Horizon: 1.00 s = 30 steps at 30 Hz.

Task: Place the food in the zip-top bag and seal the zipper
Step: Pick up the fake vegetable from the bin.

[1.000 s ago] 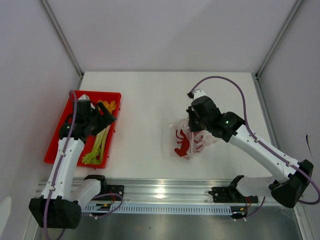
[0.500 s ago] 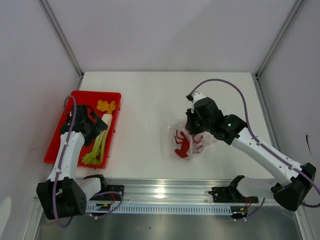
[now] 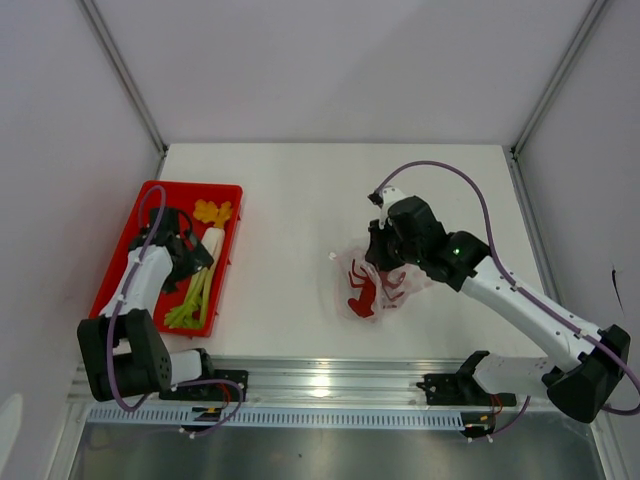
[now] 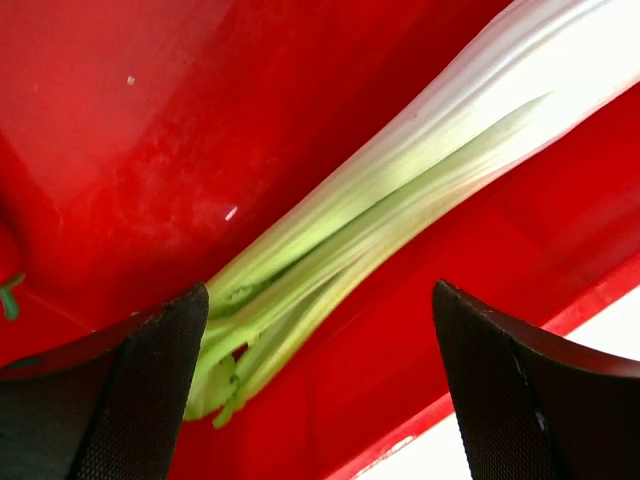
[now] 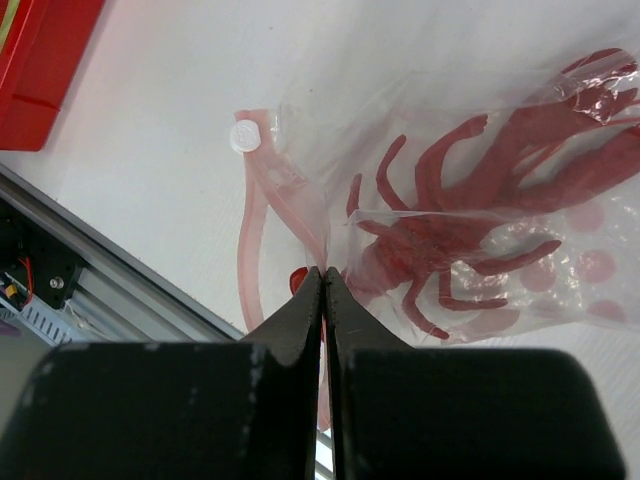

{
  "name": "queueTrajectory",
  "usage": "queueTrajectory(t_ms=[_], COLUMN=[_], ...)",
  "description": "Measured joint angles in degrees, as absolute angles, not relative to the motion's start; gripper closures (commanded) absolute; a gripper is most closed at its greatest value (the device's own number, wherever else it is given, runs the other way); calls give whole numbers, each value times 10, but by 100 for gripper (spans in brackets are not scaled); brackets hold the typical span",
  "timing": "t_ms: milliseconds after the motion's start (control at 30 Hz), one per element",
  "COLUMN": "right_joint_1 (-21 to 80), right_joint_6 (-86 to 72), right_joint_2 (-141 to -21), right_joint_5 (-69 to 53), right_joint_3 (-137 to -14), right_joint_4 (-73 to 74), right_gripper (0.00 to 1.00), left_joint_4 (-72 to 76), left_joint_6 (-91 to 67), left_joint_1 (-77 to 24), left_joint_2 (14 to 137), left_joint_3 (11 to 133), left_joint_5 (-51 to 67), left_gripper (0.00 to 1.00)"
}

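The clear zip-top bag (image 3: 378,287) lies right of the table's middle with the red crab (image 5: 470,225) inside it. My right gripper (image 5: 324,275) is shut on the bag's mouth edge, next to the pink zipper (image 5: 249,250) and its white slider tab (image 5: 245,135). The other food sits in the red tray (image 3: 118,262): yellow-orange pieces (image 3: 212,211), and celery with a white base (image 3: 212,242) and light green stalks (image 4: 380,210). My left gripper (image 4: 320,400) hangs open low over the stalks, whose leafy end lies close to the left finger (image 4: 140,400).
The tray's near rim (image 4: 470,400) runs under one of my left fingers with white table beyond it. A tray corner (image 5: 40,60) shows at the upper left of the right wrist view. The metal rail (image 3: 320,385) borders the near edge.
My left arm has swung back and lowered over the tray's green stalks, its jaws spreading wider. My right gripper has drifted slightly left, taking the bag with it.
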<state>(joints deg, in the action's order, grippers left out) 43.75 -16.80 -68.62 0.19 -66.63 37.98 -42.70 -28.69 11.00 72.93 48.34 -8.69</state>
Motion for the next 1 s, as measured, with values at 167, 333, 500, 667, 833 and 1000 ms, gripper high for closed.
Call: queueTrajectory(t_ms=[167,333,500,667,833,1000], right_joint_1=[437,437,437,437,436,436], right_joint_6=[-168,-168,-164,-164,-164,-165], right_joint_2=[-686,-686,-687,-688,-688,-688], right_joint_5=[-11,-16,-19,-20,-20,-20], right_joint_3=[-662,-662,-662,-662,-662,-662], right_joint_4=[374,369,365,361,361,361], right_gripper=[100,100,100,100,100,100], left_joint_4=[-394,-363,-350,-354,-373,-378], left_joint_6=[-237,-204,-184,-191,-205,-212], left_joint_1=[110,107,84,59,51,51], left_joint_2=[755,784,785,834,856,840], left_joint_3=[475,458,445,454,475,474], left_joint_5=[-77,-47,-45,-72,-89,-103], left_gripper=[18,18,18,57,70,75])
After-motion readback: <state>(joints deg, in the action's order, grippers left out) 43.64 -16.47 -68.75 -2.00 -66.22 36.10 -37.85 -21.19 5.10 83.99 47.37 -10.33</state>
